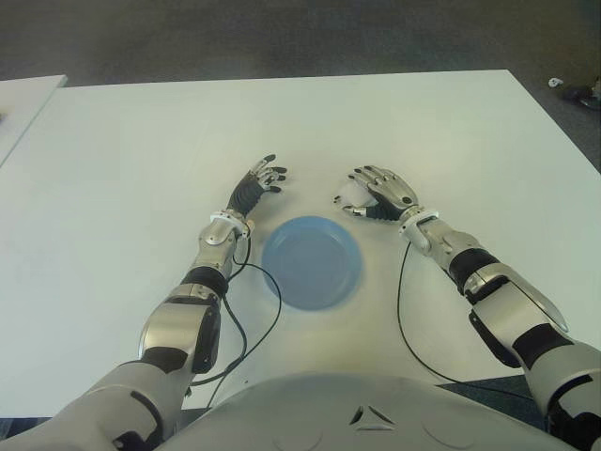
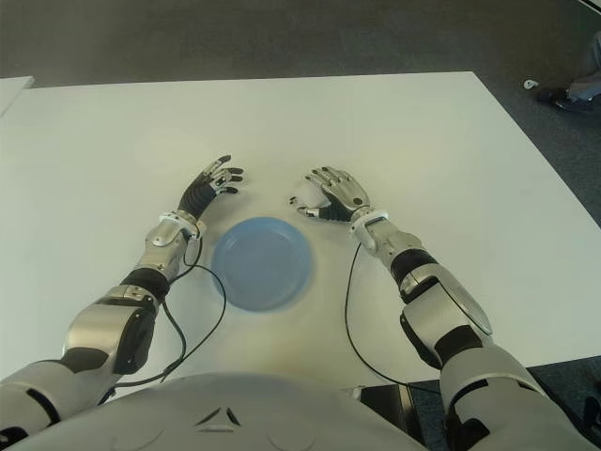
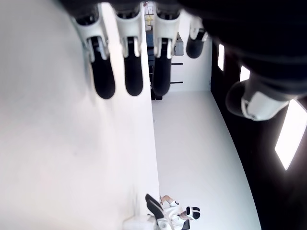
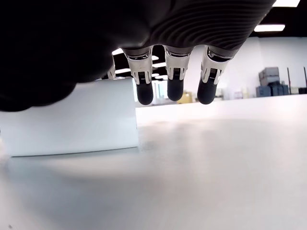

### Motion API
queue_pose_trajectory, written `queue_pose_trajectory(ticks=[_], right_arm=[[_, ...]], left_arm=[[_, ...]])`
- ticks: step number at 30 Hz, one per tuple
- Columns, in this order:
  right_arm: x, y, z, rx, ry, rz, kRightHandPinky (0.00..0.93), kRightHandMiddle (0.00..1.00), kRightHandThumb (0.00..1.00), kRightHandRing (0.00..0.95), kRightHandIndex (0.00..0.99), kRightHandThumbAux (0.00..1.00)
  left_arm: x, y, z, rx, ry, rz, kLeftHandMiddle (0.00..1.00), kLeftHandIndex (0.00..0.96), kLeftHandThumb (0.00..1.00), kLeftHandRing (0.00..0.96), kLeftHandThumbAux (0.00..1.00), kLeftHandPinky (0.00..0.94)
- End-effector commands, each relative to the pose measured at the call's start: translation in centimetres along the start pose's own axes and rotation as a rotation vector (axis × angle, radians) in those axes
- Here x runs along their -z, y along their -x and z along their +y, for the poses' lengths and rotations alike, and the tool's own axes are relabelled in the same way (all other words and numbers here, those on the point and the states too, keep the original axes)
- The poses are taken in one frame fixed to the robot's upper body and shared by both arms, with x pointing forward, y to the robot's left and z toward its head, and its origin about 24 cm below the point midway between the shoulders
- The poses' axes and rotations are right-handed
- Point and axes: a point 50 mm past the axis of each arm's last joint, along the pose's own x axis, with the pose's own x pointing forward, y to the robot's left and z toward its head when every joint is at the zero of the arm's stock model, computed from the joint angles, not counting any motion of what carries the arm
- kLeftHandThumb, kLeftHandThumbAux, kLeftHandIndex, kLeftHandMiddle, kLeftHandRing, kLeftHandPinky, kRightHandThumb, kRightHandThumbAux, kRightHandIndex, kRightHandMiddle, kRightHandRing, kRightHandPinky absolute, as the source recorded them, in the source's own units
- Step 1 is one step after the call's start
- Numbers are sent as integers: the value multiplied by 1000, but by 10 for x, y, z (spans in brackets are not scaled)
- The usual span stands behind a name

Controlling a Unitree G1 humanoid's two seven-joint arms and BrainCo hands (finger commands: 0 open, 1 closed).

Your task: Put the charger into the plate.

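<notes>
The right hand (image 1: 374, 195) hangs over the charger (image 4: 72, 120), a small white block that sits on the table (image 1: 131, 150) just past the blue plate (image 1: 311, 261), and its fingers (image 4: 175, 84) are spread wide open above it but do not hold it yet. The charger looks hard, light and smooth, so it could slip; the best place to pinch it is likely on two flat sides. The left hand (image 1: 258, 183) is spread and empty on the other side of the plate.
</notes>
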Motion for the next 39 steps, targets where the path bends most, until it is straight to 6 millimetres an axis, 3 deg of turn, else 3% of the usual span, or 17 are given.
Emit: queue_pose_trajectory(ticks=[1,39], right_arm=[[1,4,5,-50,12,1,0,0,315,0,0,101],[0,9,5,-80,8,-16,0,0,315,0,0,114]], left_arm=[[30,17,-4,11,23,145,250,59,0,269,429,287],[30,16,-4,17,24,147,237,68,0,252,420,266]])
